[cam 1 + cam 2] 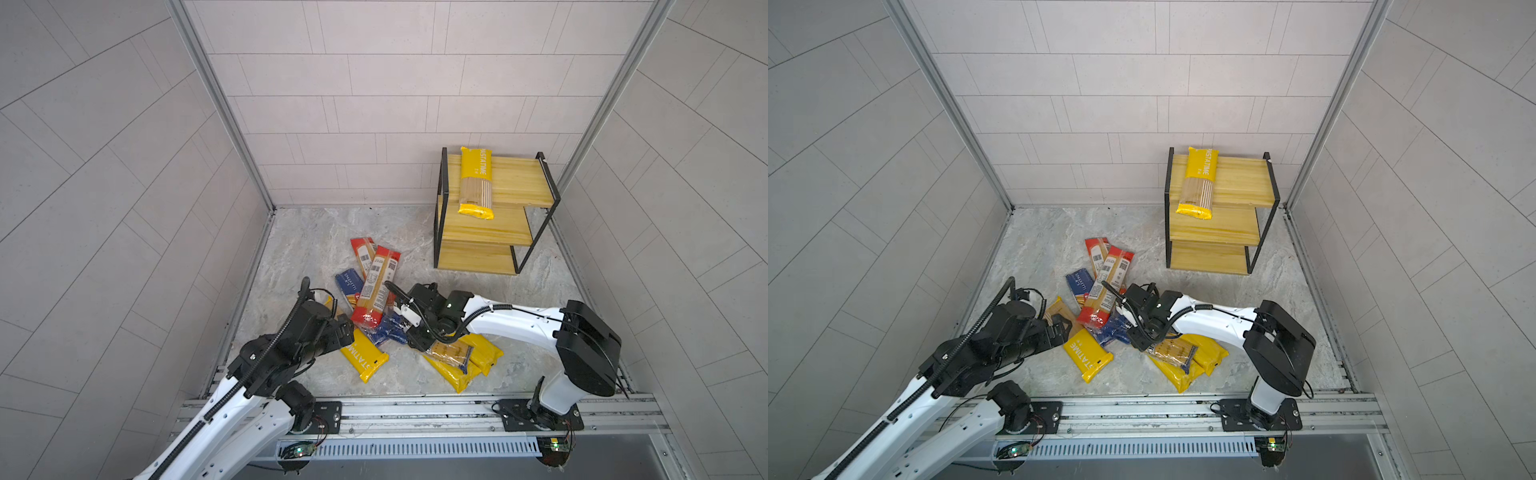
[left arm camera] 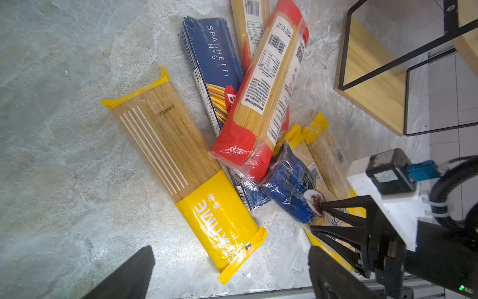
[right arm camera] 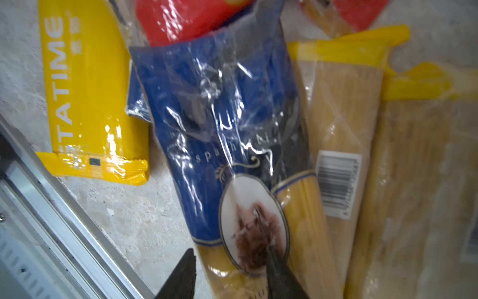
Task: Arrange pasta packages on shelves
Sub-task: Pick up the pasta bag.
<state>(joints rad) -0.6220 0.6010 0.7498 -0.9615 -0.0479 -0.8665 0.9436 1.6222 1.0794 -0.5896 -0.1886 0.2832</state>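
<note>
The left tool (image 2: 230,248) hangs wide open, empty, over a yellow pack (image 2: 181,155) on the floor. The right tool (image 3: 230,249), partly open, grips nothing; it should straddle the blue pack (image 3: 207,116) squarely before closing. The shelves (image 1: 482,257) at right carry a lone pack (image 1: 476,183).

Both top views hang high above the front rail (image 1: 415,409), looking down and forward over the whole floor (image 1: 316,241), the shelves (image 1: 490,232) at about one o'clock. Each wrist camera sits close over the pasta packages (image 2: 258,103); both catch the same dark blue pack (image 3: 207,116).
</note>
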